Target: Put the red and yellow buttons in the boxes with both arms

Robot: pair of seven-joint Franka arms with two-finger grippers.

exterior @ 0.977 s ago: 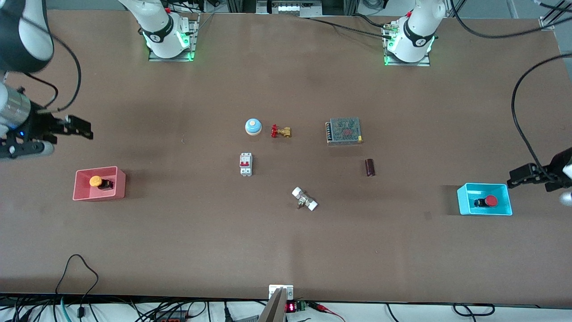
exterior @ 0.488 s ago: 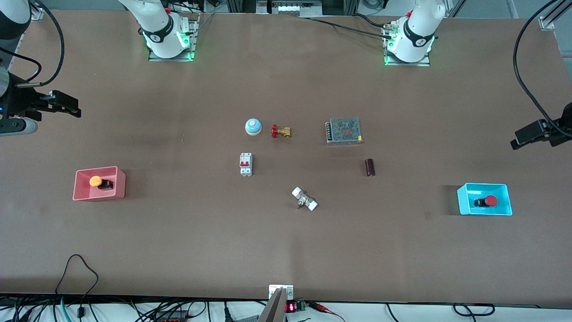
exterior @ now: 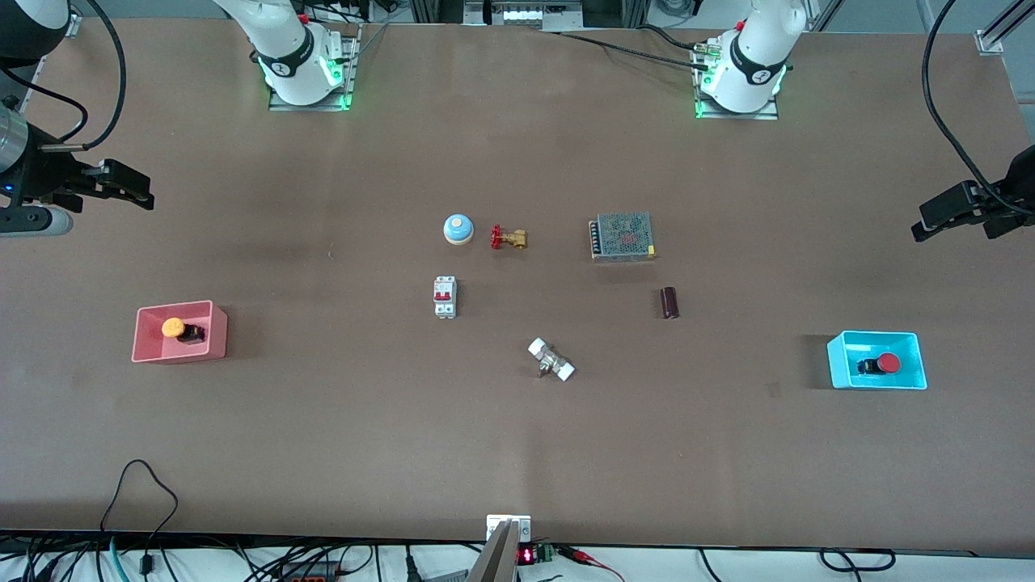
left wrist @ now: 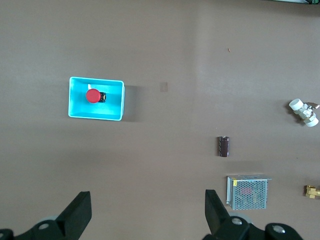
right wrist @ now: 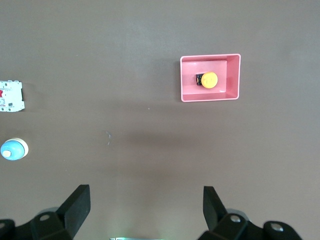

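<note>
Hidden: both arms run off the front view's edges; each button's black body is partly under its cap.
Left claw [exterior: 938, 217]: open, empty, up over the desk [exterior: 517, 453] at its arm's end.
Right claw [exterior: 129, 188]: open, empty, over its own end.
Red button [exterior: 888, 363]: on its side in the cyan box [exterior: 838, 360], well below the left claw.
Yellow button [exterior: 173, 327]: on its side in the pink box [exterior: 145, 315], well below the right claw.
</note>
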